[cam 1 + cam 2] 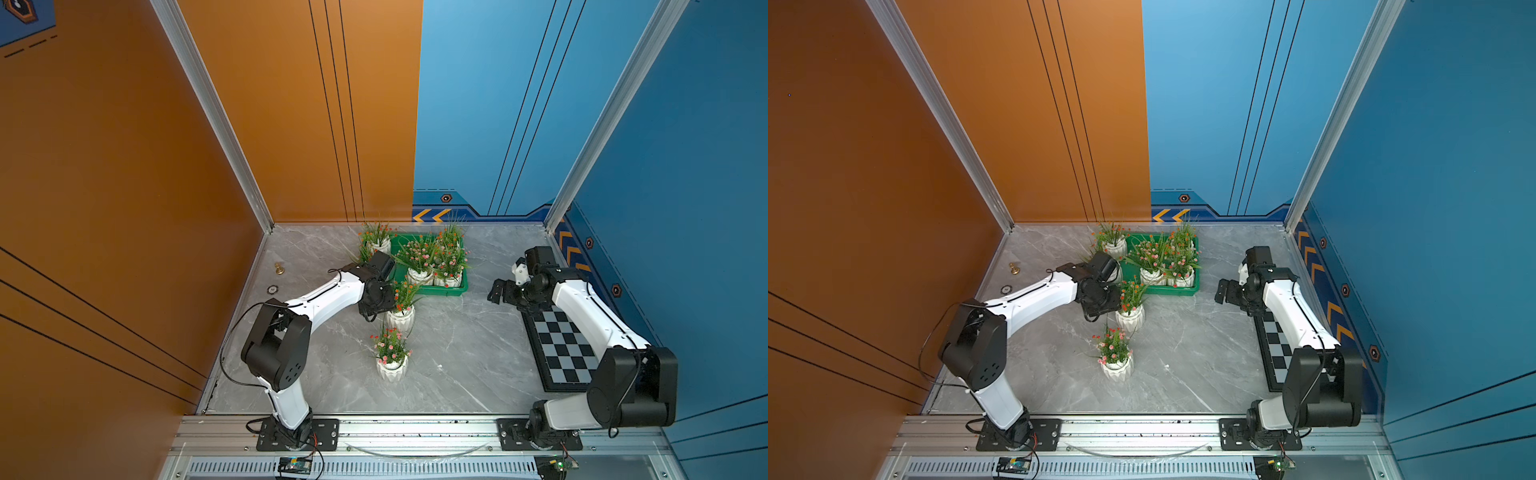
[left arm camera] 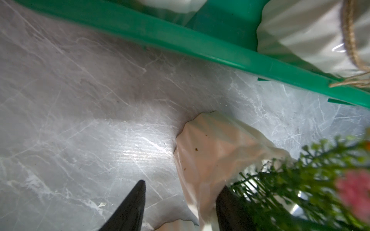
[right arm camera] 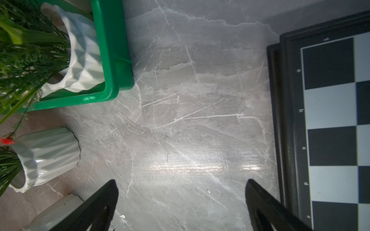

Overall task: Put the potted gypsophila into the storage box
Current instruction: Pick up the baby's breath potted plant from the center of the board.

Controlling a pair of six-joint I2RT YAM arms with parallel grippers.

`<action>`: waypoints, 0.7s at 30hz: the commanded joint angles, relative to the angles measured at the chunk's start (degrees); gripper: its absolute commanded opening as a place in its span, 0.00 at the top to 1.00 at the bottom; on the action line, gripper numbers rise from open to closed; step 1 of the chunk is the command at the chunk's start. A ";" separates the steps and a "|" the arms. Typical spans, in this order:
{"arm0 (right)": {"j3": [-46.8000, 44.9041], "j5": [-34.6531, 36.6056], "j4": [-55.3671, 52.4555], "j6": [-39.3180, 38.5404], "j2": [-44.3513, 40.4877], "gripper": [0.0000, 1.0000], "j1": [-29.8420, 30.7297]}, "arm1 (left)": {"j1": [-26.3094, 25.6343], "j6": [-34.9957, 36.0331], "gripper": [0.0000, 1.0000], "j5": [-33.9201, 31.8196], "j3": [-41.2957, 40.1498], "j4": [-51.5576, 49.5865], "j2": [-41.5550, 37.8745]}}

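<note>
The green storage box (image 1: 451, 291) (image 1: 1183, 291) stands at the back of the marble table with five potted gypsophila in it, among them one (image 1: 419, 274) at the back left. Outside it stand a front pot (image 1: 391, 368) and a pot just before the box (image 1: 400, 318). My left gripper (image 1: 384, 309) reaches down beside that last pot. In the left wrist view the pot (image 2: 206, 152) lies between the jaws of the left gripper (image 2: 183, 184): one finger touches it, the other stands apart. My right gripper (image 1: 498, 291) (image 3: 181, 181) hangs open over bare marble, right of the box (image 3: 112, 50).
A black-and-grey checkered board (image 1: 561, 345) (image 3: 330, 120) lies along the right wall under the right arm. A small brass knob (image 1: 279, 270) and a round disc (image 1: 272, 289) sit near the left wall. Orange and blue walls close in the table.
</note>
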 commanded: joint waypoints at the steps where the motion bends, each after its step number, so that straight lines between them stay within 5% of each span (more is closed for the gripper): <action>1: 0.63 -0.33 0.69 0.20 0.90 0.00 -0.29 | -0.77 0.59 0.48 0.43 2.13 -0.52 1.39; 21: -1.08 0.05 1.77 0.23 1.24 0.00 -0.64 | -1.64 0.60 0.76 1.07 5.19 -0.49 4.12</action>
